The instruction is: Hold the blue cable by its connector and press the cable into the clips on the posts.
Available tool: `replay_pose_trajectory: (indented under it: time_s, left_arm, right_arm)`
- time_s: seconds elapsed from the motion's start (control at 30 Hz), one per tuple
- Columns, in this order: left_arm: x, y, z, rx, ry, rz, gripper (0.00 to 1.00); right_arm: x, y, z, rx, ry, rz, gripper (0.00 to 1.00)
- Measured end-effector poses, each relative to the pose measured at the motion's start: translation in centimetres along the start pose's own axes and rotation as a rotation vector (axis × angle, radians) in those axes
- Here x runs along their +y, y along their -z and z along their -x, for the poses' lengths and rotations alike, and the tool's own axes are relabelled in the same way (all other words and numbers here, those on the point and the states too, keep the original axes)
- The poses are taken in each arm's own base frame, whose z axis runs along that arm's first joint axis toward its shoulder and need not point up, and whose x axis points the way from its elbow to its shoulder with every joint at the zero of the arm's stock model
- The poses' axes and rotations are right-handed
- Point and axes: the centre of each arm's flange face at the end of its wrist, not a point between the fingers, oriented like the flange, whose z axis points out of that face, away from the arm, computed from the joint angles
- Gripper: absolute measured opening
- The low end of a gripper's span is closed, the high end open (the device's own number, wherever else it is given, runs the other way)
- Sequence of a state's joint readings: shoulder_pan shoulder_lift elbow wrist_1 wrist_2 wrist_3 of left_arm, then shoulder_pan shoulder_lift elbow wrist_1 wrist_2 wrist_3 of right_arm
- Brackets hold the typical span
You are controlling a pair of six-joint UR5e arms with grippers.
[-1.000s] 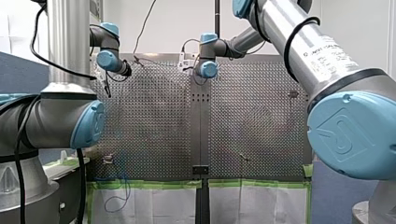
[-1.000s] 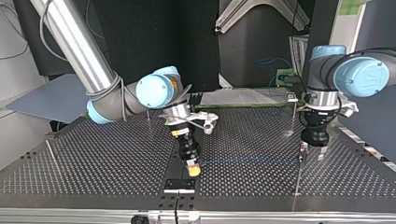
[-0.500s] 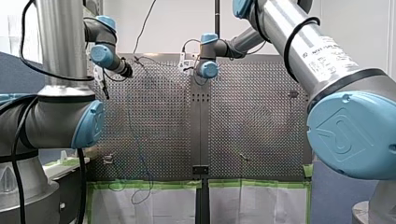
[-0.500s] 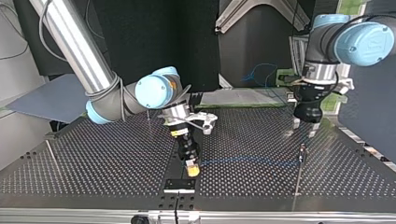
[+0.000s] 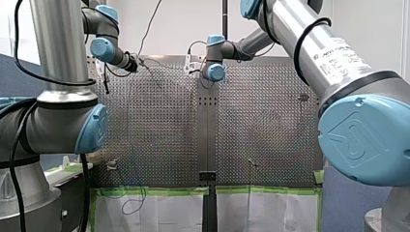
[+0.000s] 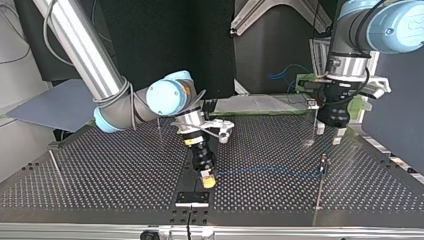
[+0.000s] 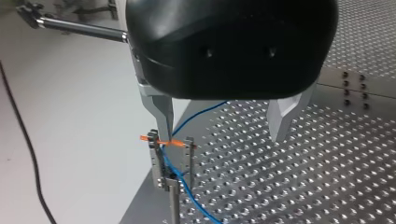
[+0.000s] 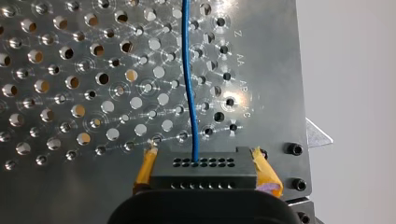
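Clip post [image 7: 170,164] under left pincer [image 7: 223,136]

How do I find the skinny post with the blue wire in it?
In the top view, on the perforated table, follow the blue cable from the connector in my right tool toward the view's right. It reaches a thin post near my left tool. Unlike the other posts, its clip holds the cable and an orange strip.
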State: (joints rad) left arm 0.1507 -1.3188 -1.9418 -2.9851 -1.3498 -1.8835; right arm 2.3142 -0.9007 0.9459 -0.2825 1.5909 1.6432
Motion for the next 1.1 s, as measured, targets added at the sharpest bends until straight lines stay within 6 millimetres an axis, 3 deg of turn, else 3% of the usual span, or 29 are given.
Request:
replay_pose_trajectory:
  time_s: [0.43, 1.1]
  left_arm:
    - [-0.8, 0.8, 2.7, 0.023, -0.12, 0.048, 1.0]
    - [-1.2, -0.7, 2.5, 0.061, -0.312, 0.014, 1.0]
  right_arm:
    - [-0.3, 0.1, 0.2, -0.005, -0.001, -0.003, 0.0]
    - [0.3, 0.0, 0.8, -0.013, 0.001, 0.004, 0.0]
